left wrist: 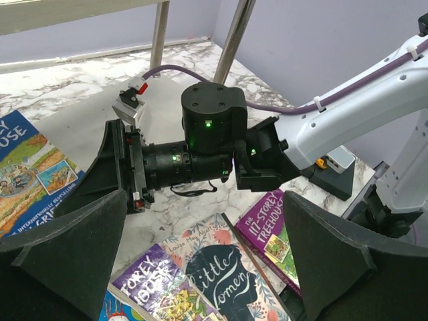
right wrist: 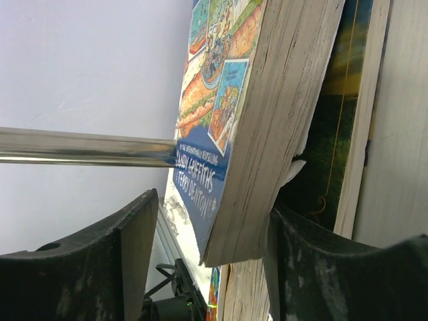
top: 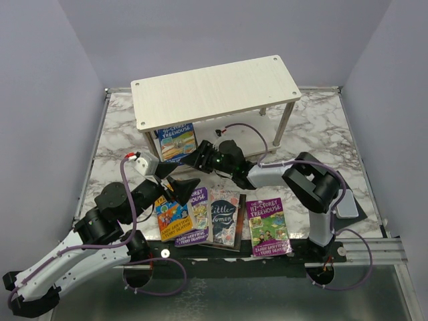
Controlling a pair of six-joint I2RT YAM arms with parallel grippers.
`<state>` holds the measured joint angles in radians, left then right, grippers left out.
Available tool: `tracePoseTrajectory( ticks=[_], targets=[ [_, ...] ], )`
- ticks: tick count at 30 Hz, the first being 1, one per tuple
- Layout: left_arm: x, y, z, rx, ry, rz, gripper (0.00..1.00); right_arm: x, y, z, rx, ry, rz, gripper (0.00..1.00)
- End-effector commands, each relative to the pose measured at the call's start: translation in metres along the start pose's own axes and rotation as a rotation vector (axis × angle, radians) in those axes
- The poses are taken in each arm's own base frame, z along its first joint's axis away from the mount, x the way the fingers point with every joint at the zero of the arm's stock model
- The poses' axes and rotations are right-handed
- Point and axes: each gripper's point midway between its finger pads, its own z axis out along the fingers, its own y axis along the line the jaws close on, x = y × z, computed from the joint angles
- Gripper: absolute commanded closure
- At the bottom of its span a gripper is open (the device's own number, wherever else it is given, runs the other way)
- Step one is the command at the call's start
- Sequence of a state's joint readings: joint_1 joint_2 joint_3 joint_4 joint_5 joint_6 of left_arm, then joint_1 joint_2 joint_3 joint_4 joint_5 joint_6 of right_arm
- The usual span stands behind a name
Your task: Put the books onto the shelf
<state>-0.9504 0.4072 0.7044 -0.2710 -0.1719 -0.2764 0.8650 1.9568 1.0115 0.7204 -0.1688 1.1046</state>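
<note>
- Blue Treehouse book (right wrist: 221, 134) is leaning inside the right gripper (right wrist: 212, 207) on the shelf's (top: 214, 90) lower tier, jaws parted wider than it, clamping nothing.
- Left gripper (left wrist: 204, 200), wide open and empty, is hovering high above the table, where Little Women (left wrist: 217, 274) is lying flat.

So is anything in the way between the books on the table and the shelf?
Yes. The right arm lies across the table between the books at the near edge and the shelf, its end effector at the blue book in the lower tier.
</note>
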Motion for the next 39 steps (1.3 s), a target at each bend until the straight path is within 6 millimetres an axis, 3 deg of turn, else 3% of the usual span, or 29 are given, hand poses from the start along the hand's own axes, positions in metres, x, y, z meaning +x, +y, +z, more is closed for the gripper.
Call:
tracePoseTrajectory(
  ticks=[1, 12, 18, 21, 26, 34, 39],
  targets=[
    [0.002, -0.002, 0.001, 0.019, -0.002, -0.005, 0.01, -0.007, 0.002, -0.007, 0.065, -0.028, -0.063, 0.35],
    [-0.001, -0.003, -0.001, 0.027, -0.013, -0.007, 0.01, -0.042, -0.016, -0.032, 0.29, -0.153, -0.181, 0.31],
    [0.0, -0.003, -0.001, 0.027, -0.015, -0.008, 0.01, -0.059, -0.011, -0.04, 0.324, -0.209, -0.238, 0.31],
    [0.002, -0.003, 0.0, 0.029, -0.004, -0.006, 0.01, -0.065, -0.007, -0.037, 0.326, -0.227, -0.252, 0.31],
    [0.003, -0.004, 0.001, 0.03, 0.0, -0.005, 0.01, -0.074, -0.004, -0.027, 0.334, -0.249, -0.28, 0.41],
    [0.003, -0.003, 0.001, 0.029, 0.002, -0.002, 0.01, -0.08, -0.017, -0.006, 0.388, -0.253, -0.314, 0.57],
    [0.004, -0.003, 0.002, 0.029, 0.004, -0.001, 0.01, -0.079, -0.031, 0.002, 0.428, -0.249, -0.323, 0.6]
  ],
)
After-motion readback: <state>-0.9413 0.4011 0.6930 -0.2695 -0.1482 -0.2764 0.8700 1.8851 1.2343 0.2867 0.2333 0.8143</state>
